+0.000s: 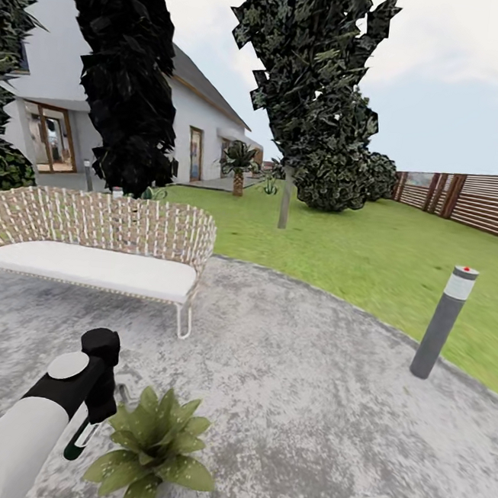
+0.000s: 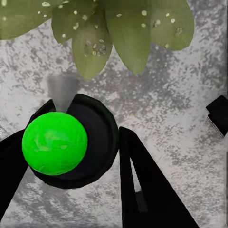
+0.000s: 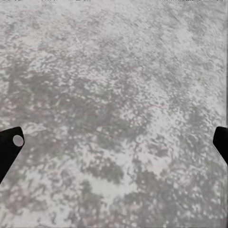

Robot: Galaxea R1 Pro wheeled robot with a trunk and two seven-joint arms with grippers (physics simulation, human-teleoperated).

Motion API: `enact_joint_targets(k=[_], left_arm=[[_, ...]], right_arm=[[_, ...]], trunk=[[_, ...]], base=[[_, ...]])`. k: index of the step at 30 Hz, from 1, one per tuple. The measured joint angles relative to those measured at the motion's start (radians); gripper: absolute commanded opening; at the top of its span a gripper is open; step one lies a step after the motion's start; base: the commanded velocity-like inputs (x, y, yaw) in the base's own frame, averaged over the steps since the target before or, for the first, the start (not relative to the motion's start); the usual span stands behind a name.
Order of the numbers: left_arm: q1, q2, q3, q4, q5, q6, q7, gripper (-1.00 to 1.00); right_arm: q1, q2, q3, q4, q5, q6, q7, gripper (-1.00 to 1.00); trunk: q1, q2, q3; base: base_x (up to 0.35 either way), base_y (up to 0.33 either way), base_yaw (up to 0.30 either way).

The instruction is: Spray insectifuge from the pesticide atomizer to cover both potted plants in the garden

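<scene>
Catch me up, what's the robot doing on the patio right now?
The left gripper is shut on the pesticide atomizer, holding it close beside a potted plant on the rough grey paving. The plant's leaves already carry pale specks. The right gripper is open over bare paving, holding nothing. A wicker bench stands behind, and a grey bollard light rises by the lawn.

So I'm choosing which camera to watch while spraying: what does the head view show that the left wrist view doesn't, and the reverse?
Head view alone: the wicker bench, the lawn, the fence, the house and a post light. Left wrist view alone: a close look at the bottle's bright green end between the dark fingers. Both: the potted plant, the left gripper and the grey paving.
</scene>
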Motion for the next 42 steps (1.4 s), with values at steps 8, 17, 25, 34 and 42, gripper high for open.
enact_joint_targets(k=[8,17,25,34,42], left_arm=[[0.0,0.003,0.002,0.0,-0.043,0.0,0.0,-1.0],[0.001,0.001,0.003,0.0,-0.049,0.0,0.0,-1.0],[0.004,0.009,0.004,0.002,-0.05,0.034,0.0,-1.0],[0.012,0.007,0.008,0.002,-0.051,0.038,0.0,-1.0],[0.012,0.002,0.015,0.002,-0.049,0.039,0.0,-1.0]], right_arm=[[0.0,0.001,0.002,0.001,0.0,0.0,0.0,1.0],[0.0,0.002,0.002,0.001,0.0,0.0,0.0,1.0],[0.0,0.002,0.002,0.002,0.0,0.0,0.001,1.0],[0.0,0.002,0.002,0.001,0.0,0.0,0.0,1.0],[0.0,0.002,0.002,0.001,0.0,0.0,0.001,1.0]], trunk=[[0.0,0.0,0.0],[0.0,0.0,0.0],[0.0,0.0,0.0],[0.0,0.0,0.0],[0.0,0.0,0.0]], base=[[0.135,-0.26,0.256],[0.006,-0.293,0.278],[0.122,-0.216,0.278],[0.097,-0.012,0.278],[0.126,-0.096,0.195]])
